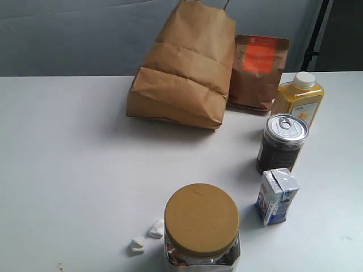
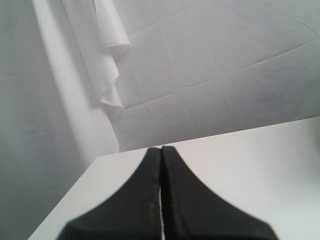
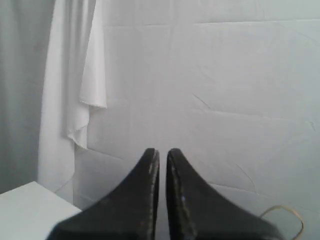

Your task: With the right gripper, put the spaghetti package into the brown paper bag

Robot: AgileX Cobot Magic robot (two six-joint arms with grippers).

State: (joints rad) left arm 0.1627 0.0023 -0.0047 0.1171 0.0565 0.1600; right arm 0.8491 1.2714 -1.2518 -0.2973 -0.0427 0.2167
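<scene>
The brown paper bag [image 1: 181,79] runs out of the exterior view at the top, so its mouth and most of its handles are cut off. It hides one edge of the orange-labelled pouch [image 1: 258,71]. The can [image 1: 282,144] covers the juice bottle's [image 1: 299,99] foot. The jar [image 1: 201,258] is cropped at the bottom edge. Print on the carton [image 1: 276,195] is too small to read. The left pincer [image 2: 161,150] and right pincer [image 3: 161,152] are blurred, their bases cut off. A thin tan loop [image 3: 285,215] is cropped too.
</scene>
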